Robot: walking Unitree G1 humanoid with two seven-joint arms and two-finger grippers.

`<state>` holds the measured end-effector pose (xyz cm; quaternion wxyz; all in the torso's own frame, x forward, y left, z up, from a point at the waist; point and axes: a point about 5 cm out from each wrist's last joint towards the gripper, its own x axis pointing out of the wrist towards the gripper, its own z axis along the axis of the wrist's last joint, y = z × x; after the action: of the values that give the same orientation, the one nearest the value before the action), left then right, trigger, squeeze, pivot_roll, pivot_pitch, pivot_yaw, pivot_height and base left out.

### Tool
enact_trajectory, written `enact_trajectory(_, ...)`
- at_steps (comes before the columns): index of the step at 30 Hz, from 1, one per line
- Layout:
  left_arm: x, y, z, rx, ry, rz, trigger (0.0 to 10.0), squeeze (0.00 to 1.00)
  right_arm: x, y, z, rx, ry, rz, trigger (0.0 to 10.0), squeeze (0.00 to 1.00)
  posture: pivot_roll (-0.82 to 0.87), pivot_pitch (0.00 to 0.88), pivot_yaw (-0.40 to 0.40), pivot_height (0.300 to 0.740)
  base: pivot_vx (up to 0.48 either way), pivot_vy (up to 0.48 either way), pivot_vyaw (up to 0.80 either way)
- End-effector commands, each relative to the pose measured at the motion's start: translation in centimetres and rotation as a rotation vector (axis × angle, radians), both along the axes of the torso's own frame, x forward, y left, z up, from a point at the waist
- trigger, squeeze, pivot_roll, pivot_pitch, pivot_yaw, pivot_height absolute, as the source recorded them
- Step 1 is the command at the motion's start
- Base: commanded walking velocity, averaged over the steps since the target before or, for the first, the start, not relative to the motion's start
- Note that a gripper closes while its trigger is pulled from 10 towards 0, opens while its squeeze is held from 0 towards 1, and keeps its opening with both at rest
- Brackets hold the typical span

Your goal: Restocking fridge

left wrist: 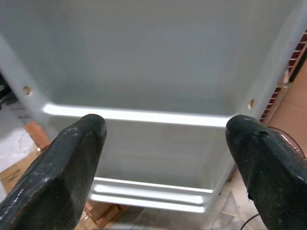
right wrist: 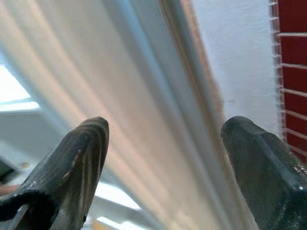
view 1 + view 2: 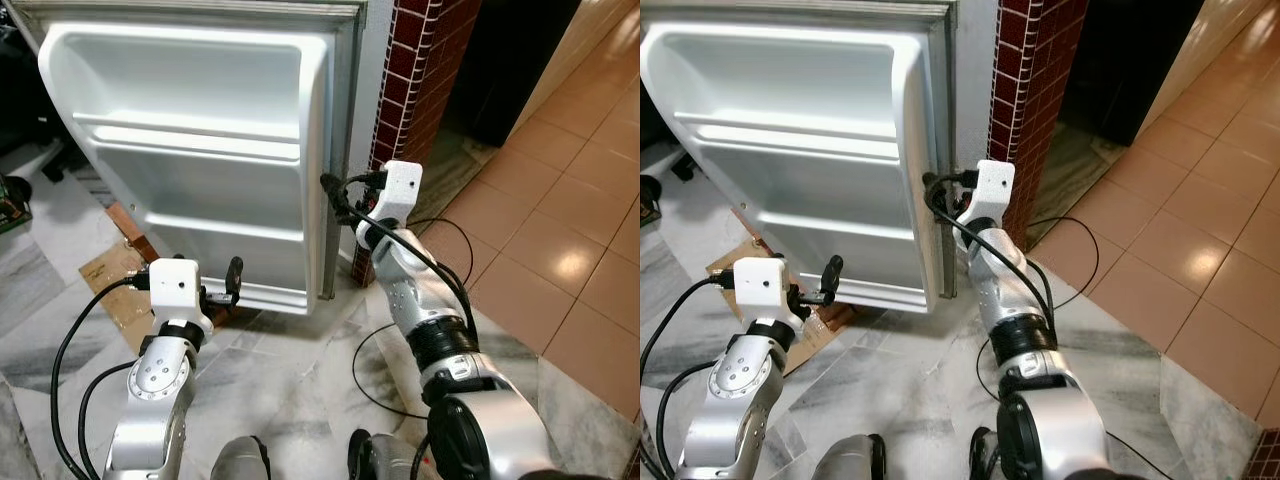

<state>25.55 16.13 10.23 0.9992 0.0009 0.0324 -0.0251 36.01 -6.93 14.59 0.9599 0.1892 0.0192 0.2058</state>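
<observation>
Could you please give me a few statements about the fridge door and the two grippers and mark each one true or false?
1. The fridge door stands open, its inner side facing the robot. True.
2. The door shelves are packed with bottles. False: they are bare.
3. The right gripper is at the door's side edge, fingers apart. True.
4. The left gripper holds a carton. False: it is open and holds nothing, low in front of the door.
5. A red brick pillar stands to the right of the door. True.
6. The floor right of the pillar is green carpet. False: it is orange tile.
</observation>
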Motion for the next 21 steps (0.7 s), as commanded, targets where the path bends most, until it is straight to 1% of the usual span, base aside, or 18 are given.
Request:
enact_trajectory(1,0.1,0.0,-0.2,0.009,0.010,0.000,10.0,0.00,-0.7,1.0,0.6,0.016,-0.030,0.095,10.0,0.00,0.08,0.144,0.036,0.740,0.000,0.000,0.00)
enact_trajectory(3,0.3,0.0,-0.2,0.009,0.008,-0.001,10.0,0.00,-0.9,1.0,0.6,-0.001,-0.040,0.099,10.0,0.00,0.08,0.142,0.036,0.740,0.000,0.000,0.00)
enact_trajectory(4,0.4,0.0,-0.2,0.007,0.008,-0.001,10.0,0.00,-0.9,0.7,0.6,-0.047,-0.057,0.073,10.0,0.00,0.08,0.141,0.034,0.740,0.000,0.000,0.00)
enact_trajectory(6,0.5,0.0,-0.2,0.005,0.008,0.000,10.0,0.00,-0.8,0.6,0.6,-0.080,-0.076,0.051,10.0,0.00,0.08,0.141,0.034,0.740,0.000,0.000,0.00)
enact_trajectory(9,0.2,0.3,-0.2,0.002,0.011,0.020,10.0,0.00,-0.7,-0.1,0.3,-0.140,-0.086,-0.004,10.0,0.00,0.10,0.146,0.022,0.740,0.000,0.000,0.00)
enact_trajectory(11,-0.1,0.7,-0.5,-0.022,0.031,0.048,10.0,0.00,-0.6,-0.6,0.1,-0.168,-0.088,-0.031,10.0,0.00,0.10,0.149,0.017,0.740,0.000,0.000,0.66)
enact_trajectory(13,-0.5,0.8,-0.3,0.018,0.005,0.012,10.0,0.00,-0.6,-0.9,0.0,-0.193,-0.102,-0.038,10.0,0.00,0.10,0.151,0.013,0.740,0.000,0.000,0.80)
enact_trajectory(14,-0.7,0.7,-0.2,0.025,-0.009,-0.004,10.0,0.00,-0.7,-1.3,-0.1,-0.209,-0.108,-0.046,10.0,0.00,0.10,0.152,0.009,0.740,0.247,0.000,0.56)
enact_trajectory(16,-0.7,0.7,-0.4,0.003,0.002,0.006,10.0,0.00,-0.8,-1.4,-0.2,-0.219,-0.109,-0.050,10.0,0.00,0.10,0.152,0.009,0.740,0.247,0.000,0.56)
enact_trajectory(19,-0.6,0.5,-0.3,-0.019,-0.004,-0.009,10.0,0.00,-0.9,-1.9,-0.3,-0.236,-0.121,-0.071,10.0,0.00,0.09,0.152,0.009,0.740,0.251,0.000,0.74)
enact_trajectory(21,-0.5,0.2,-0.2,-0.033,-0.006,-0.024,10.0,0.00,-1.0,-2.3,-0.7,-0.245,-0.108,-0.092,10.0,0.00,0.09,0.152,0.010,0.740,0.326,0.000,0.00)
